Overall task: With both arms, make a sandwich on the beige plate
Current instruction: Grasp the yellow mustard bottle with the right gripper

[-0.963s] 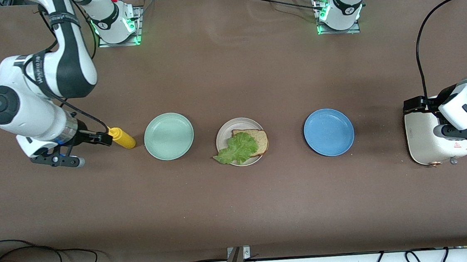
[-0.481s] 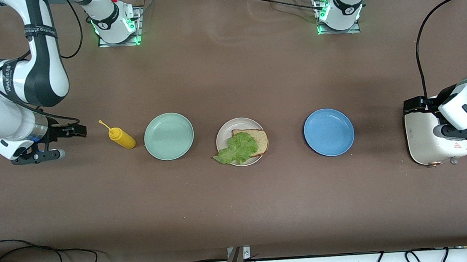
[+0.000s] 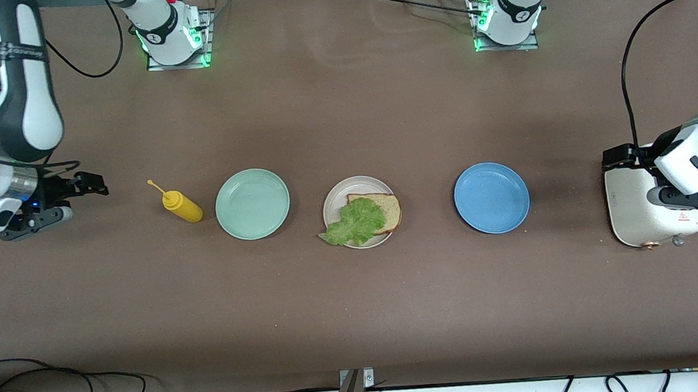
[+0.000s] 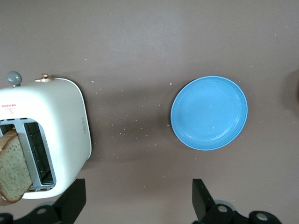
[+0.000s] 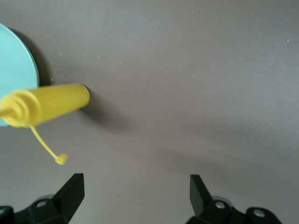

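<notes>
The lettuce leaf covers part of the bread slice. In the left wrist view, the toaster and its bread are cut off. The mint plate appears only partly in the right wrist view.

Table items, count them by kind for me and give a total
Round shallow plates: 3 (mint green, beige, blue)
Brown bread slices: 2 (on beige plate, in toaster)
Green lettuce leaf: 1
Yellow squeeze bottle: 1
White toaster: 1
Total: 8

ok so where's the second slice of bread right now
It stands in a slot of the white toaster, at the left arm's end of the table; the bread slice shows in the left wrist view.
</notes>
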Controlling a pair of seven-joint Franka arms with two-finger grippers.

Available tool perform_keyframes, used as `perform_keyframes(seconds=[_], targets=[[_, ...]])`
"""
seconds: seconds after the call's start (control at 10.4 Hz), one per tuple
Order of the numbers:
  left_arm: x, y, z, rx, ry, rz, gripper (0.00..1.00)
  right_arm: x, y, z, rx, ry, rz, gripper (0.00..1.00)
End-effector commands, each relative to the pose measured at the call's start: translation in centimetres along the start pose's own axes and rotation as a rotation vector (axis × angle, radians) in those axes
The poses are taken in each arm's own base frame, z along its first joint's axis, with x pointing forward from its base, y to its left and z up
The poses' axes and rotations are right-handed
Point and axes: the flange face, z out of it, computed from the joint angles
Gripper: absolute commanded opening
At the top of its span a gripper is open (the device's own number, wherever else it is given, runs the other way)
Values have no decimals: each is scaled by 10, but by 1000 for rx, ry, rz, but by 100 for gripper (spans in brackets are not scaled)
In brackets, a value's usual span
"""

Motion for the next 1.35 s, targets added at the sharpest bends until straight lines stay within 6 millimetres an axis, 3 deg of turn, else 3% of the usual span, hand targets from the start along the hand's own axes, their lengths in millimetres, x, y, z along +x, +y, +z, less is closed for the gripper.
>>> perform_keyframes(seconds=[0.0, 0.77, 0.96, 1.06, 1.25], targets=[[-2, -1, -1, 32, -8, 19, 100, -19, 34, 11, 70, 66, -119, 100], [-1, 1, -2, 33, -7, 24, 100, -78, 75, 113, 407, 445, -539, 100], [-1, 1, -2, 33, -7, 22, 100, -72, 68, 160, 536, 640, -668, 100], [-1, 1, -1, 33, -8, 22, 100, -73, 73, 178, 539, 703, -651, 100], [-1, 1, -1, 33, -8, 22, 100, -62, 68, 195, 510, 845, -726, 100]])
